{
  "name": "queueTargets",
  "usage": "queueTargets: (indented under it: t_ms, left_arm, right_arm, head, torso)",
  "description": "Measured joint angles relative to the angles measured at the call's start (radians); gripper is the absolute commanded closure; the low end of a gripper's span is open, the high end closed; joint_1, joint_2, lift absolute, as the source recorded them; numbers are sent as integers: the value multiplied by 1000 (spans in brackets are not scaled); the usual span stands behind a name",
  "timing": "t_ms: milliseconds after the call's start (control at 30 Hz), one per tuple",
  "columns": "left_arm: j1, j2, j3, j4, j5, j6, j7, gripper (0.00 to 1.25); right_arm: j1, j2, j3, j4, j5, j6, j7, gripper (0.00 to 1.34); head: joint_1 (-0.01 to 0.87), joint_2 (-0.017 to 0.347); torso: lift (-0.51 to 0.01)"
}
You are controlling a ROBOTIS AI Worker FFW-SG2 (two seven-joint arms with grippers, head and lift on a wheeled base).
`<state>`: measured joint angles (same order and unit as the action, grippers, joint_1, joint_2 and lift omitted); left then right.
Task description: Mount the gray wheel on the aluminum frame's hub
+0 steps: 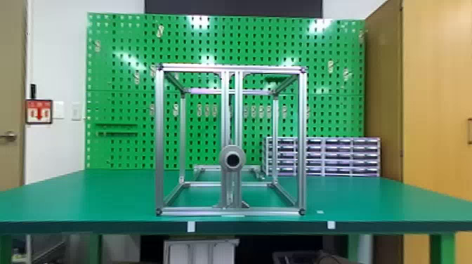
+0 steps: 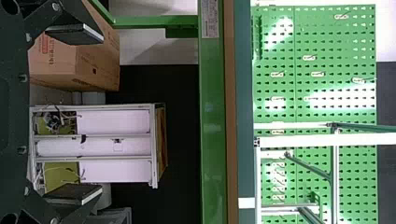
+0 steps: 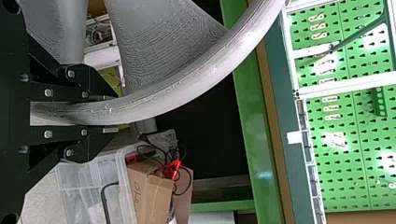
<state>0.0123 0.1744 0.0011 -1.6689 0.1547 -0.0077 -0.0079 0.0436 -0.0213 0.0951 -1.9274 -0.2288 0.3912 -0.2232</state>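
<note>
The aluminum frame (image 1: 159,140) stands upright on the green table near its front edge. Its round gray hub (image 1: 224,151), with a dark center hole, sits on the twin middle uprights. In the right wrist view, the gray wheel (image 3: 210,84) has its rim clamped between the two fingers of my right gripper (image 3: 109,113), and broad spokes run inward from that rim. My left gripper (image 2: 88,114) is open with its fingers wide apart and nothing between them, in front of the table's edge. Part of the frame (image 2: 299,140) appears beyond it.
The green table (image 1: 87,200) has a front edge with two white tape pieces. A drawer organizer (image 1: 340,156) stands behind the frame at right, before a green pegboard (image 1: 123,80). Below table height are a white framed unit (image 2: 112,147), a cardboard box (image 2: 93,60) and a clear bin (image 3: 93,186).
</note>
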Motion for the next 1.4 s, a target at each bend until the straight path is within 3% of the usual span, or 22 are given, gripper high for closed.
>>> queueTargets:
  t_ms: [1400]
  left_arm:
    - [1, 0, -3, 6, 0, 0, -1, 157]
  right_arm:
    - [-10, -18, 9, 7, -3, 2, 0, 1049]
  head:
    - [-5, 6]
  torso:
    - [-499]
